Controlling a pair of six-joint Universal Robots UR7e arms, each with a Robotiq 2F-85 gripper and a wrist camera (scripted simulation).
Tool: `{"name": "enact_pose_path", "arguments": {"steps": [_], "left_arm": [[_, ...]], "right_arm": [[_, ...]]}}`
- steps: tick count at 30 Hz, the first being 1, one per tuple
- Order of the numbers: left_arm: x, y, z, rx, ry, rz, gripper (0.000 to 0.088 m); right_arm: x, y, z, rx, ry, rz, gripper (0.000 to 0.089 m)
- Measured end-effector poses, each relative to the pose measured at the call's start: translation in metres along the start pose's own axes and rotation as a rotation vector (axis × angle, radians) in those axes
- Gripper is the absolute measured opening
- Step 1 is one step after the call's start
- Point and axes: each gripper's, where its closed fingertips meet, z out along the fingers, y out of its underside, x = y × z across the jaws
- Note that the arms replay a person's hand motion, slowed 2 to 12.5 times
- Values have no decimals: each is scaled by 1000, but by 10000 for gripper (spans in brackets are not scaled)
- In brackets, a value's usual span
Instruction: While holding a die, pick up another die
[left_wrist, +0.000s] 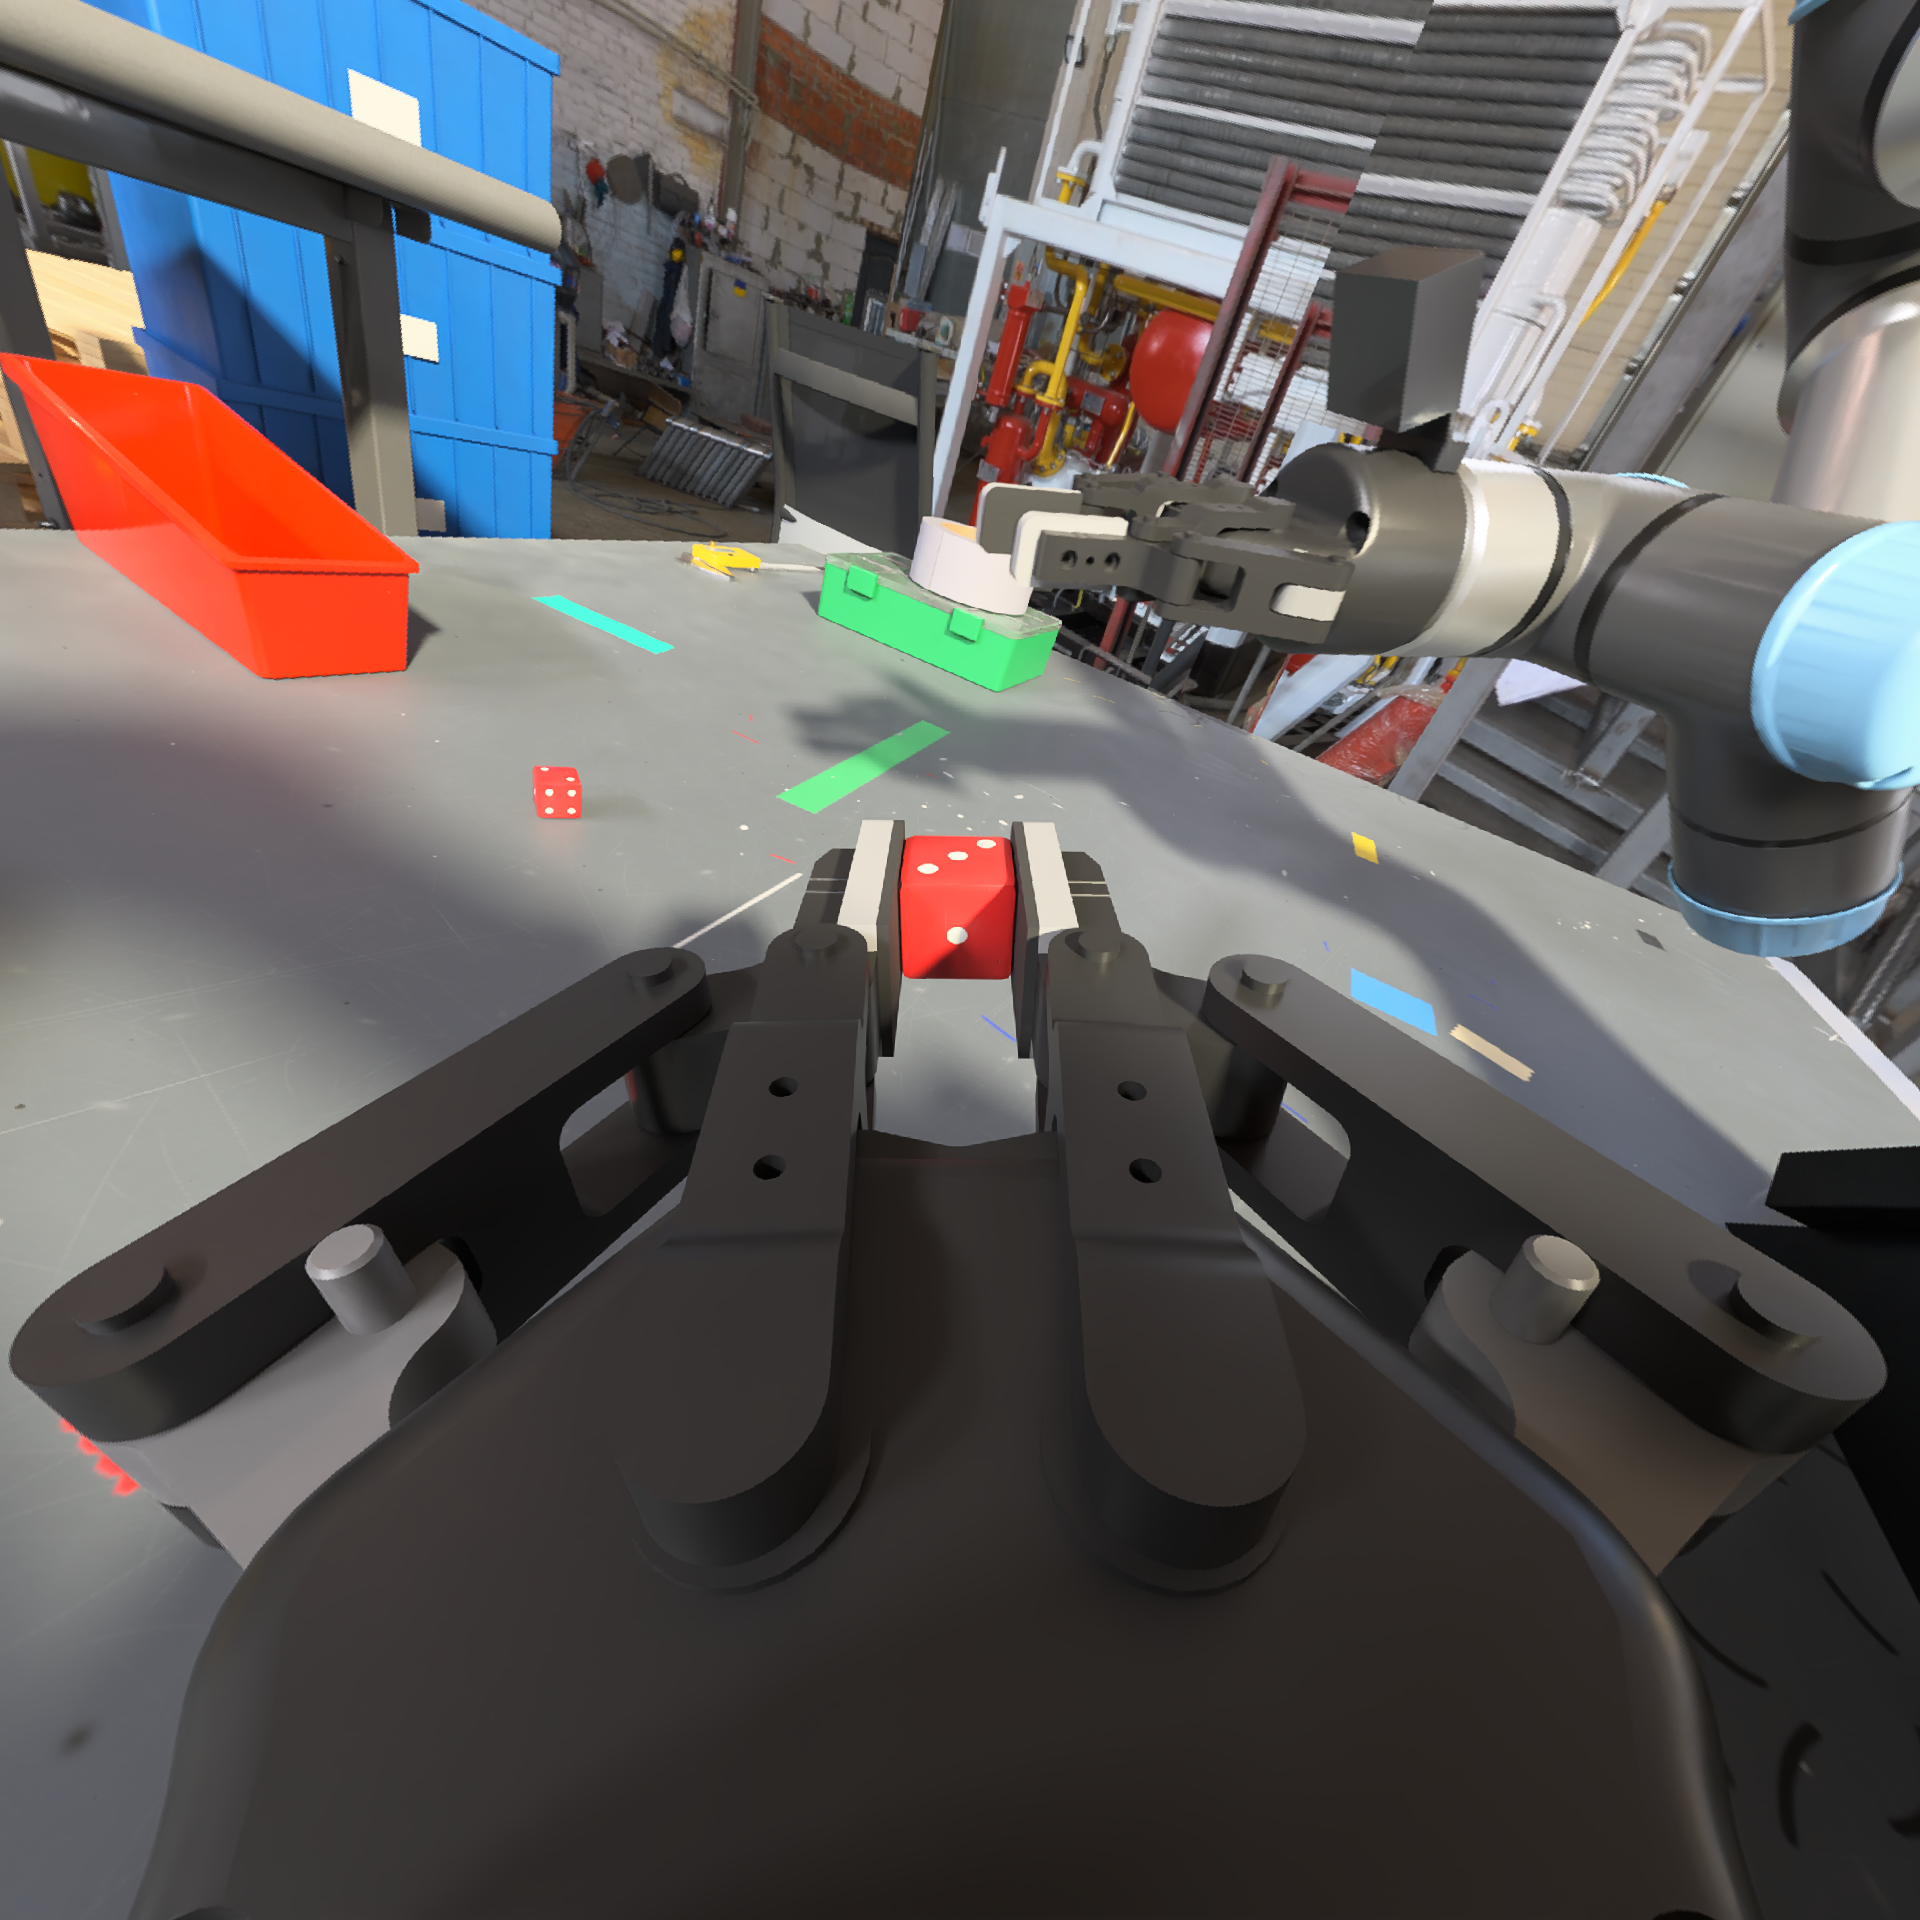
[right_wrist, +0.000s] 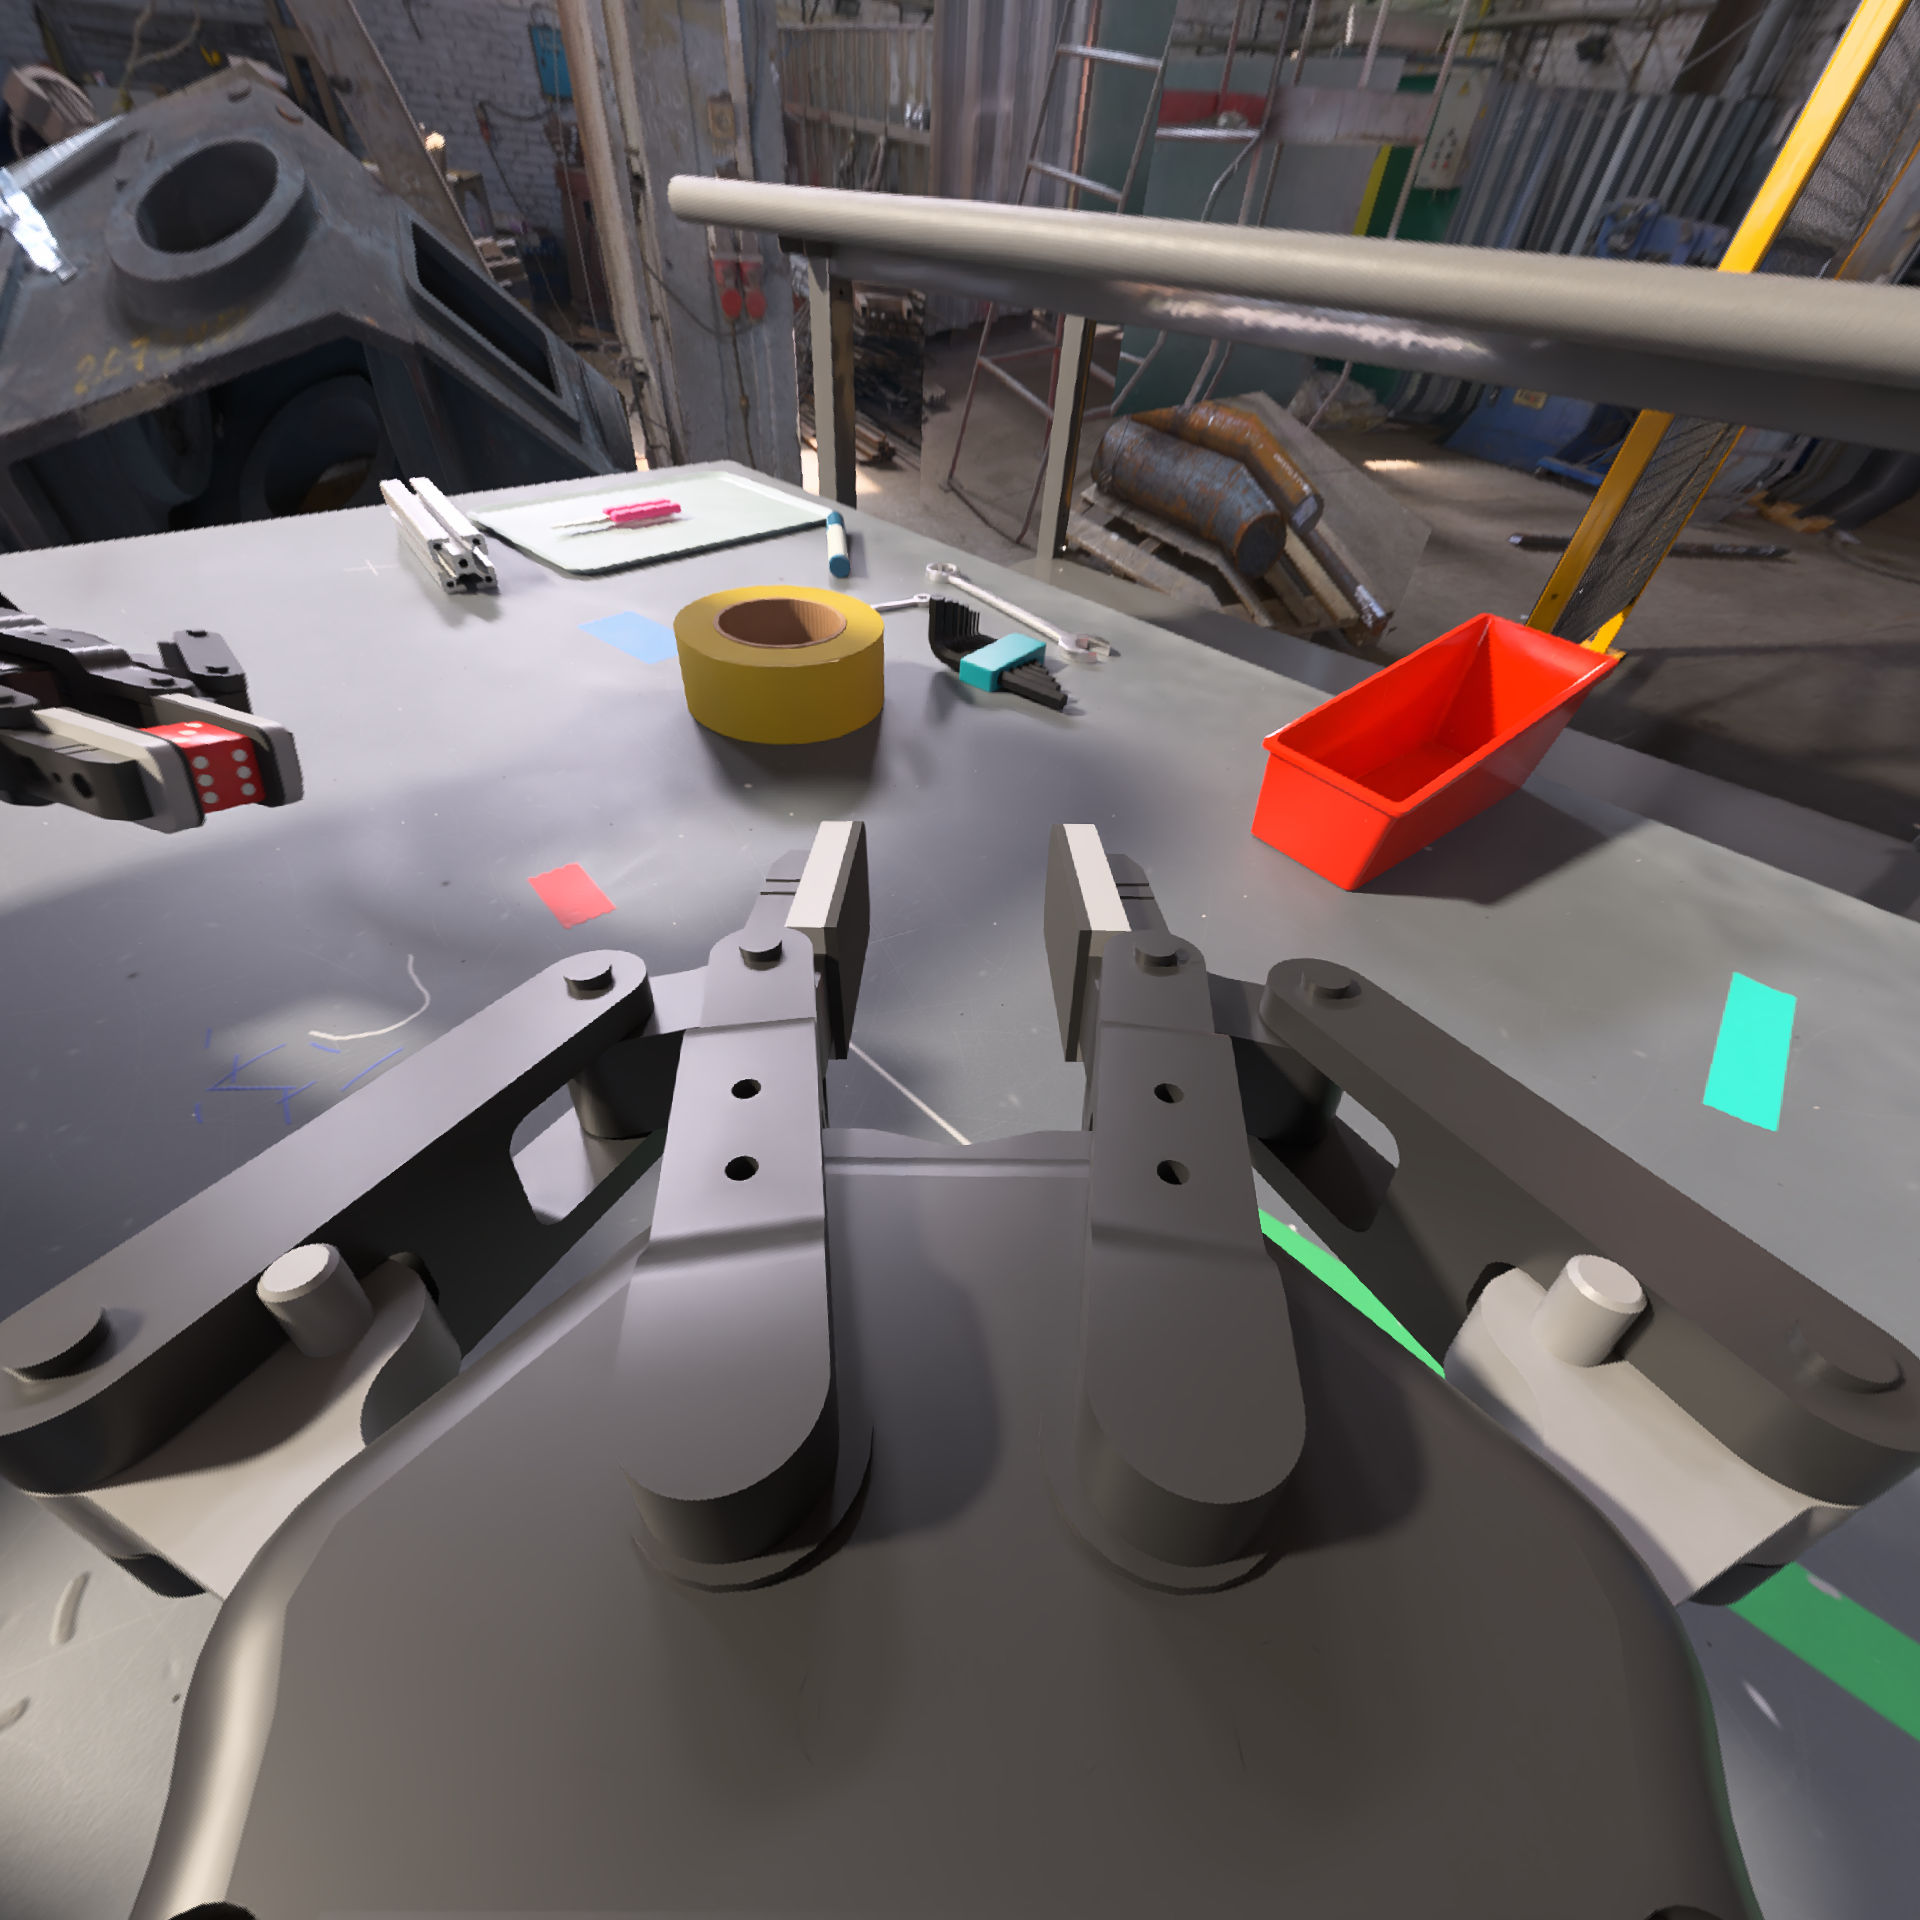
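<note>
My left gripper (left_wrist: 956, 883) is shut on a red die (left_wrist: 956, 904) with white pips and holds it above the grey table (left_wrist: 312, 935). That gripper and its die (right_wrist: 220, 767) also show at the left of the right wrist view. A second red die (left_wrist: 557, 792) lies on the table, ahead and to the left of the left gripper. My right gripper (right_wrist: 956, 883) is open and empty, raised above the table; it also shows in the left wrist view (left_wrist: 1013, 545) just right of the upper middle. The second die does not show in the right wrist view.
A red bin (left_wrist: 218, 520) (right_wrist: 1423, 748) sits at the table's edge. A green case (left_wrist: 935, 623) with a white tape roll (left_wrist: 966, 566) stands far ahead. A yellow tape roll (right_wrist: 779, 665), hex keys (right_wrist: 997, 660), a wrench (right_wrist: 1023, 613), a marker (right_wrist: 837, 545), an aluminium profile (right_wrist: 442, 535) and a tray (right_wrist: 644, 525) lie beyond the right gripper.
</note>
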Motion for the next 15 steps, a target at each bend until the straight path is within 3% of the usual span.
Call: {"name": "enact_pose_path", "arguments": {"steps": [15], "left_arm": [[-2,3,-3,-8,-14,5,179]], "right_arm": [[8,29,58,-136,-18,2,447]]}}
